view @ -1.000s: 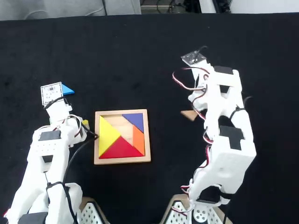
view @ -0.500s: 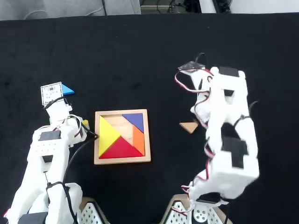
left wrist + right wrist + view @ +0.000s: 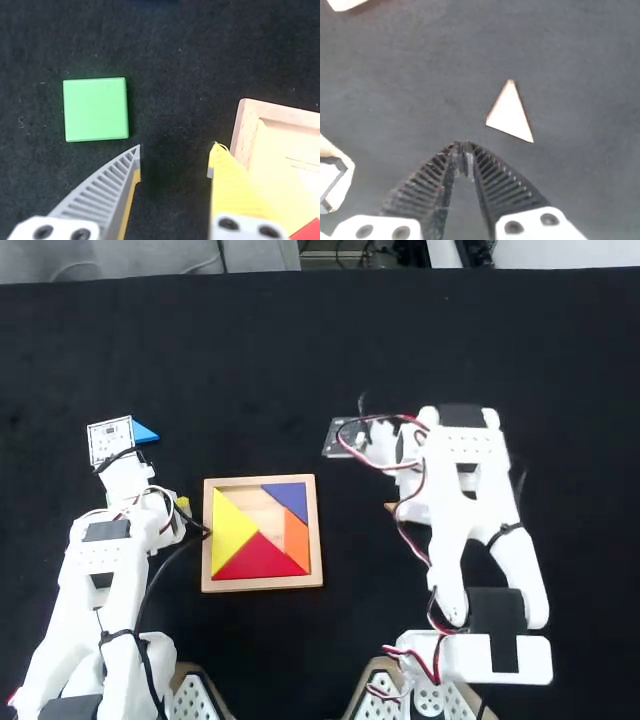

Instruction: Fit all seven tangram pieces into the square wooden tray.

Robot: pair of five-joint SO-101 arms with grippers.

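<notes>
Four coloured pieces sit in the square wooden tray [image 3: 262,583] as seen from above: a yellow triangle [image 3: 232,530], a red triangle [image 3: 262,560], a dark blue triangle [image 3: 288,498] and an orange piece [image 3: 296,538], with a bare patch of tray floor between them. Over the past second the right arm [image 3: 455,490] has swung its wrist from the far table toward the tray. The tan triangle [image 3: 390,507] remains outside the tray on that arm's side, only a sliver of it clear of the arm. It has not gone in, so the swing reads as a fresh approach, not a placement. A light blue triangle [image 3: 145,432] lies well apart from the tray on the opposite side, by the left arm [image 3: 110,550], which has not moved.

From the left wrist, the left gripper [image 3: 176,150] stands part open and empty, with one finger just beside the tray's corner. The green square [image 3: 95,109] lies untouched beyond the other finger, on the side away from the tray.

From the right wrist, the right gripper [image 3: 463,146] is pressed closed on nothing. The tan triangle lies flat near its tips, off to one side and not touching. By this count three pieces are yet to be seated, and those jaws would have to part first.
</notes>
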